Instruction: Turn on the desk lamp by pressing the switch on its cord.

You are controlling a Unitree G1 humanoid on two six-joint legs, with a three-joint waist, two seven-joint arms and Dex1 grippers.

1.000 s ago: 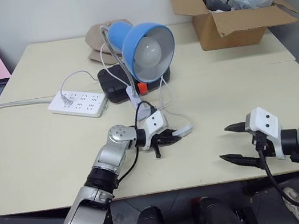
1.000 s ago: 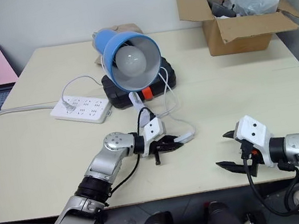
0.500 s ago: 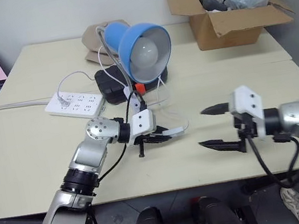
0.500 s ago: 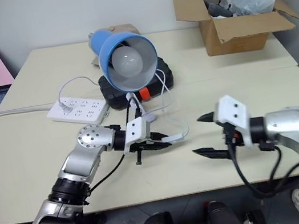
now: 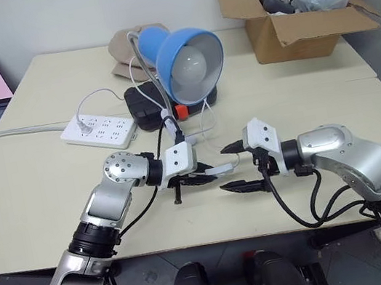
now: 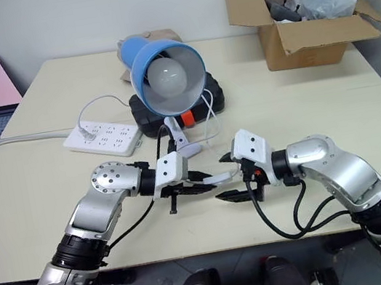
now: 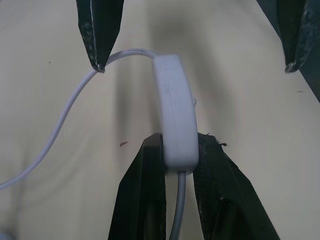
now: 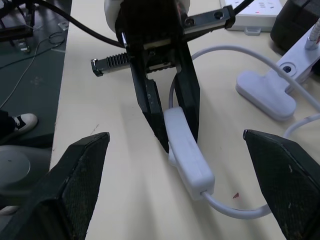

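Since a second ago we see the right gripper (image 5: 238, 167) swung in from the table's right edge to face the left gripper (image 5: 207, 174). Smooth white oblong switch (image 7: 176, 115) pinched at one end in the left's black tapered fingers, lifted over the matte cream table (image 5: 37, 192); thin cord (image 7: 60, 122) trails off. Right's fingers gape wide around it, apart. Glossy blue dome lamp (image 5: 186, 54) behind.
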